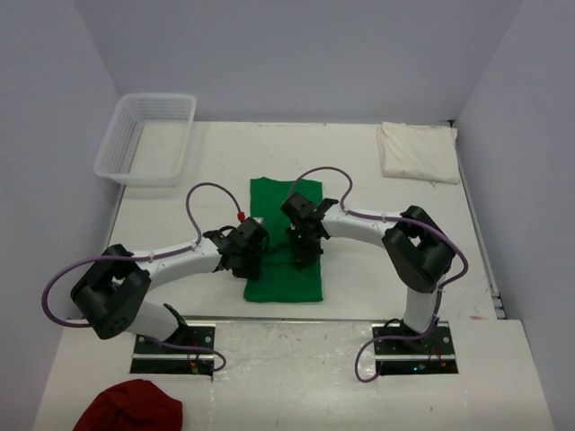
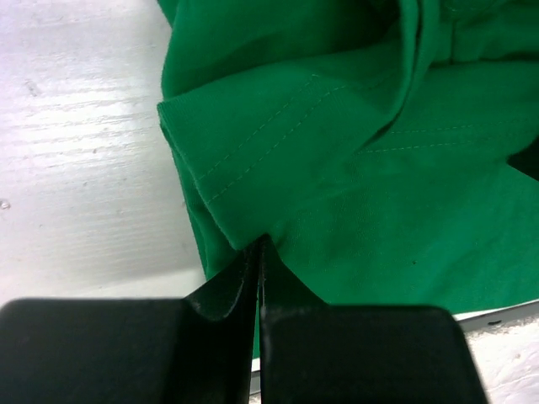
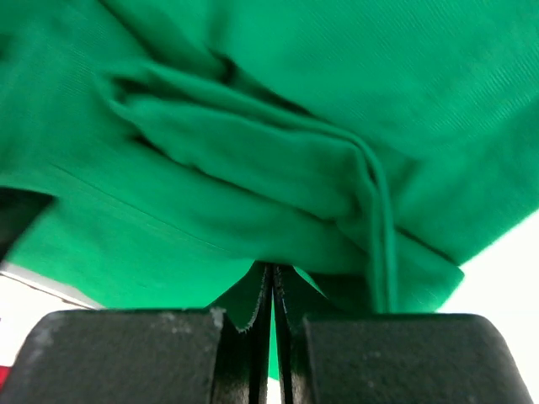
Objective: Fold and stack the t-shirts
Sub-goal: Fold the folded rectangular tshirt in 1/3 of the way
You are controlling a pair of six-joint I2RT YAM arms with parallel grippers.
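The bright green t-shirt [image 1: 284, 199] lies as a narrow folded strip at the table's middle. Both grippers are down on its near half, side by side. My left gripper [image 1: 254, 260] is shut, and its tips [image 2: 259, 244] pinch a folded, stitched edge of the green cloth [image 2: 379, 194] at the shirt's left side. My right gripper [image 1: 304, 254] is shut too; bunched green folds [image 3: 253, 168] are drawn into its tips [image 3: 272, 269]. The cream-white t-shirt [image 1: 416, 151] lies folded at the back right corner, apart from both arms.
A clear plastic basket [image 1: 148, 139] stands at the back left. A dark red cloth [image 1: 130, 409] lies crumpled at the front left, near the left arm's base. Grey walls close in the table at the back and sides.
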